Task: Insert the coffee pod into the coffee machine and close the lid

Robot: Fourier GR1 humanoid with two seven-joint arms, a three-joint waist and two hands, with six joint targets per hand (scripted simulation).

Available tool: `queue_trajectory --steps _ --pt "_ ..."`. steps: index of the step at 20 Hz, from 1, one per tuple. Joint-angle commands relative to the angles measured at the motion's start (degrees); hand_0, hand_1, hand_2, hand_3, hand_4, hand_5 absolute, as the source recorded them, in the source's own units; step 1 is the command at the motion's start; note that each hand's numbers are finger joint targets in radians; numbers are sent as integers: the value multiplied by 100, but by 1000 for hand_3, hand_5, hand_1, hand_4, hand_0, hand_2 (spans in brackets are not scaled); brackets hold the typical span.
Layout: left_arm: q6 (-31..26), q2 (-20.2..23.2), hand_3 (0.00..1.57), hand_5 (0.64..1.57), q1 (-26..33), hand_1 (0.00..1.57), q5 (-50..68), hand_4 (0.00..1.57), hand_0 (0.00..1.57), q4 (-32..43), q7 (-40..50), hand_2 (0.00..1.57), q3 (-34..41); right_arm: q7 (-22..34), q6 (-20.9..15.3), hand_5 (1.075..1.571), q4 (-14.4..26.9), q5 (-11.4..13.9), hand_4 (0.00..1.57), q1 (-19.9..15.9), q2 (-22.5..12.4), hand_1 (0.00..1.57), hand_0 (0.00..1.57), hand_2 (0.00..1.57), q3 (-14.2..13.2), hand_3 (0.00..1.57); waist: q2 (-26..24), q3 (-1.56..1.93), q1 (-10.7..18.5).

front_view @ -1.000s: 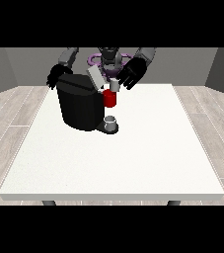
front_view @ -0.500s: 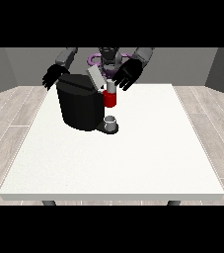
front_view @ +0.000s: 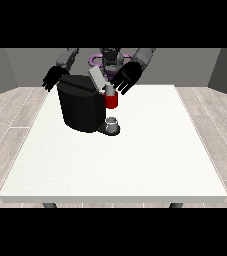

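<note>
Coffee machine (front_view: 82,107) — black, rigid, probably heavy; upper left of centre on the table (front_view: 135,160). Lid (front_view: 97,78) raised, light; push its top edge. Hand at the view's right (front_view: 126,77) holding the pod beside it. Pod small, grey.

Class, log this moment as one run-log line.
lid: raised | robot hand at view's right: holding pod, above red thing at the machine | coffee machine: on table

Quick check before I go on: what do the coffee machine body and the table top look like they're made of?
Coffee machine: looks like black plastic with a matte finish, since its body is uniformly dark with only faint sheen along the top edge. Table: a white, flat, matte top, possibly laminate or painted board; no grain or reflection shows, so the material stays open.
</note>
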Motion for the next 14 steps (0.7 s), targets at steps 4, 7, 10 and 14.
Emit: queue_trajectory --steps 4,7,10,14 --pt "71 97 1185 1571 102 1160 -72 506 1160 147 -124 1244 56 76 83 1571 -249 -76 481 150 8 0 0 0 47 0 50 -2 -119" --pt "69 -306 1184 1571 56 1185 -143 491 1185 -41 140 1250 -122 -312 -65 1571 270 -34 442 107 78 0 0 0 -114 0 1 1 202" --pt "-82 -197 1197 1571 -62 1236 -95 487 1236 39 150 1279 -35 -336 57 1571 188 -96 448 56 -22 0 0 0 -148 0 56 1 82" --pt "-84 -107 1167 1571 201 1220 -96 481 1220 160 -55 1266 11 -94 -12 1571 -25 -10 415 242 -31 0 0 0 -52 0 -56 -1 29"
